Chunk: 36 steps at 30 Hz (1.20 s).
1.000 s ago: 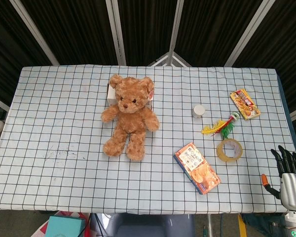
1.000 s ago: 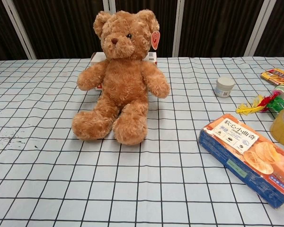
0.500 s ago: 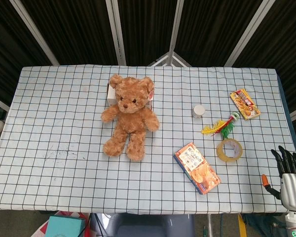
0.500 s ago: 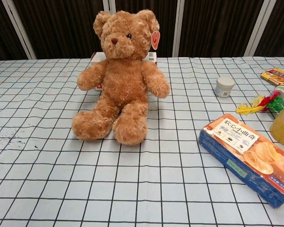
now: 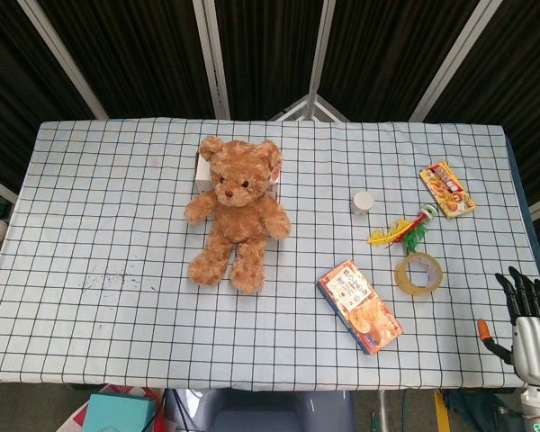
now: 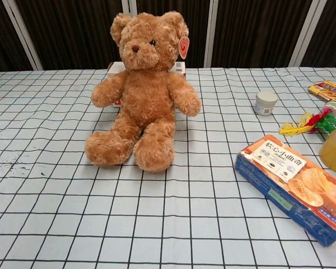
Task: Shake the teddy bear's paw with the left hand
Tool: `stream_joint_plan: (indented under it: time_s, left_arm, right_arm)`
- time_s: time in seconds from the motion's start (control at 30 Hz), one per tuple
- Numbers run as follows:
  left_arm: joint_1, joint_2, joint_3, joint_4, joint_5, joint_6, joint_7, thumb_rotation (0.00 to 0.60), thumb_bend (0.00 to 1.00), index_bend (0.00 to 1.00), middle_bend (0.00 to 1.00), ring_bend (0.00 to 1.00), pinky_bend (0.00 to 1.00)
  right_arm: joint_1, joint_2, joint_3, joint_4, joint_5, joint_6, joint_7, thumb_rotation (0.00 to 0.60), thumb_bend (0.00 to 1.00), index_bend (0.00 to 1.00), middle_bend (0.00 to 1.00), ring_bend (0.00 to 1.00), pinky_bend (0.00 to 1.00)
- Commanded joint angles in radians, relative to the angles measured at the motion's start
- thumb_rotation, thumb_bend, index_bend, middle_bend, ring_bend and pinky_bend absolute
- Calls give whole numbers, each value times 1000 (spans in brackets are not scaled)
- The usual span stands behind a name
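A brown teddy bear [image 5: 237,211] [image 6: 141,89] sits upright on the checked tablecloth, leaning back against a white box [image 5: 201,168] [image 6: 116,68]. Both of its arms stick out to the sides, with one paw [image 6: 102,96] at the left in the chest view and the other paw [image 6: 189,104] at the right. My right hand [image 5: 527,319] hangs off the table's near right corner in the head view, fingers apart and holding nothing. Only an orange fingertip of my left hand shows, at the head view's left edge.
An orange-and-blue biscuit box [image 5: 360,306] [image 6: 294,186] lies right of the bear. Further right are a tape roll [image 5: 418,274] [image 6: 335,151], a feathered toy [image 5: 402,231] [image 6: 311,121] and a snack packet; a small white jar [image 5: 364,202] [image 6: 265,103] stands behind the biscuit box.
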Motion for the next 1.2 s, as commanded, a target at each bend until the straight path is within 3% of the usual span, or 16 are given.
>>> stream_joint_plan:
  time_s: [0.03,0.2,0.37,0.63,0.73,0.93,1.2]
  left_arm:
    - [-92,-35,-21,25,-31,-189,-125,600,175,56,37,0,18]
    - [-237,-67,-88,23,-118,-477,-306,600,160,43,21,0,18]
    - [-347,-128,-169,76,-215,-661,-448,600,149,40,23,0,18]
    - [-508,-321,-212,255,-389,-813,-490,600,142,40,42,0,18]
    - [-560,-393,-203,337,-433,-857,-483,600,142,40,42,0,18]
    - [-638,-525,-169,466,-478,-898,-437,600,142,48,60,0,18]
    - [-667,-608,-195,504,-464,-895,-390,600,142,51,72,0,18]
  right_arm:
    - [3,0,3,0,6,-5,6,600,367,129,73,89,0]
    - [10,2,10,-2,20,-24,22,600,367,129,73,89,0]
    - [13,4,12,-3,22,-28,31,600,367,129,73,89,0]
    - [11,9,13,-10,25,-27,51,600,368,129,73,89,0]
    - [12,10,13,-11,27,-31,57,600,368,129,74,89,0]
    - [17,9,17,-5,39,-47,69,600,367,129,73,89,0]
    - [13,16,17,-3,50,-56,101,600,367,129,73,89,0]
